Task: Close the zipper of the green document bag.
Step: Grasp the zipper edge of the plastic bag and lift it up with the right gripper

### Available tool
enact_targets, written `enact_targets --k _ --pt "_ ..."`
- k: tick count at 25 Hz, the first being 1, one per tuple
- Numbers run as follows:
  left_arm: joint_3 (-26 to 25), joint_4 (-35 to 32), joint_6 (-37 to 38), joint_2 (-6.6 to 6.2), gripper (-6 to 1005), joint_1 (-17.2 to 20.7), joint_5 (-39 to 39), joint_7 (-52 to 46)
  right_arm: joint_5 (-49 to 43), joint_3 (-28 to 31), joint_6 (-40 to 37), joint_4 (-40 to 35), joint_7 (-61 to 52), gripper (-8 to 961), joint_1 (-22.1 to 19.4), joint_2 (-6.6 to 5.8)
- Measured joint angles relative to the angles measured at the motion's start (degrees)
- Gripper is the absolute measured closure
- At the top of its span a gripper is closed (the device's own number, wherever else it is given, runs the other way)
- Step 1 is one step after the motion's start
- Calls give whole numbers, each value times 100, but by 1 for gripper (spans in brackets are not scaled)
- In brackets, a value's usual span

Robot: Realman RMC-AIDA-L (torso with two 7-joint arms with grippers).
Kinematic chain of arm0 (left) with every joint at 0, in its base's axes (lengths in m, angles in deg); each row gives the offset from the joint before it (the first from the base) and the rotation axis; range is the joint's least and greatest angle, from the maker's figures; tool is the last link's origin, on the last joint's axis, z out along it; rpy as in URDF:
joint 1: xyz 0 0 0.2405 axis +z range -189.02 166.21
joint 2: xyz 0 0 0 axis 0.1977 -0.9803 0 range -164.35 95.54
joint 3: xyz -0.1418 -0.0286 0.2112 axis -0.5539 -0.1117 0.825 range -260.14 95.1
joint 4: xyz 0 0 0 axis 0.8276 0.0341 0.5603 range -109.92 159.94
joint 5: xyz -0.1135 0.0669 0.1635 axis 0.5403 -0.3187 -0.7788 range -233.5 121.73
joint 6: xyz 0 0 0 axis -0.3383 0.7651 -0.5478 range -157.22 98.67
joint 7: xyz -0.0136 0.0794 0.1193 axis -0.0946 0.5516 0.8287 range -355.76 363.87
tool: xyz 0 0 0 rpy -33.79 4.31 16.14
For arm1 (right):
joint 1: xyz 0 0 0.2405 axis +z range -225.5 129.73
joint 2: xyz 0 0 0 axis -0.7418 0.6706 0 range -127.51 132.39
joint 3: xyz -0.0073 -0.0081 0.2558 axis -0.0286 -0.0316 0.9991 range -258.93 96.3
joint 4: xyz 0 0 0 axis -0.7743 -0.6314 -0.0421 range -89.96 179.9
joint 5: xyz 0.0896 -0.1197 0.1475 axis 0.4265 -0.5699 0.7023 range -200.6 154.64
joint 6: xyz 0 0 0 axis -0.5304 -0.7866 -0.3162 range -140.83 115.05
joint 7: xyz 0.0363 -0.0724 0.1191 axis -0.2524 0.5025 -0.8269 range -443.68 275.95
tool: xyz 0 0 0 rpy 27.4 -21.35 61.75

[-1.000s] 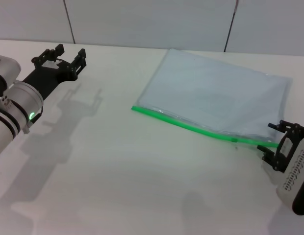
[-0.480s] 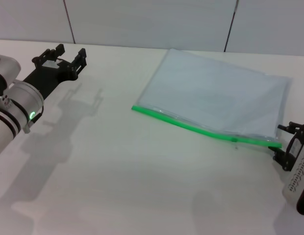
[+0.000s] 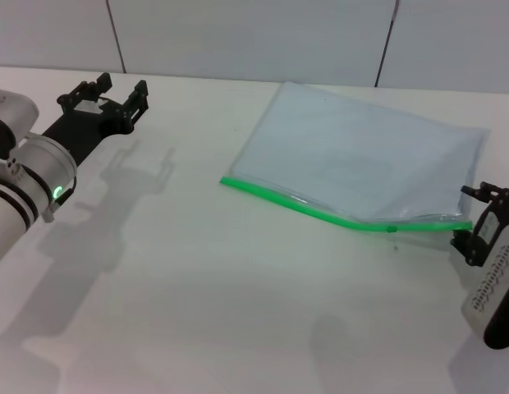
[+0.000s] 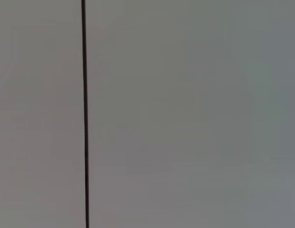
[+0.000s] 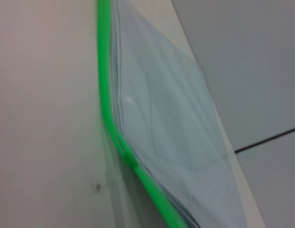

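Zipper (image 5: 120, 142) bulge in head and right wrist views

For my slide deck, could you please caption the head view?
Right gripper at the green document bag's zipper end; left gripper parked.

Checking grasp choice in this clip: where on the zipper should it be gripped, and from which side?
Probably at the small slider tab on the zipper, near its right end, pinching across the thin strip. Approach from the right gripper, beside the green document bag corner.
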Motion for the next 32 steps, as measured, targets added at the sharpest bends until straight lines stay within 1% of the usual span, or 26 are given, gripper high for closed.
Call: enact_targets --k 10,17,21,24,29,32 --pt "0 20 3 19 391 -17 -1 0 -70 -243 334 480 27 434 377 3" --pt "0 24 9 31 395 -41 -5 0 -197 -272 437 830 30 436 644 -1" --pt "4 25 10 30 398 -56 -4 0 -204 -316 1001 1167 34 436 750 1" --pt "37 23 10 30 400 -86 -4 0 -196 -372 1260 1322 38 437 771 2" --pt "45 24 10 34 403 -94 -2 0 -163 -404 1334 1367 40 464 800 2" --pt "47 26 10 36 405 -98 0 0 -148 -443 1321 1366 20 558 833 2"
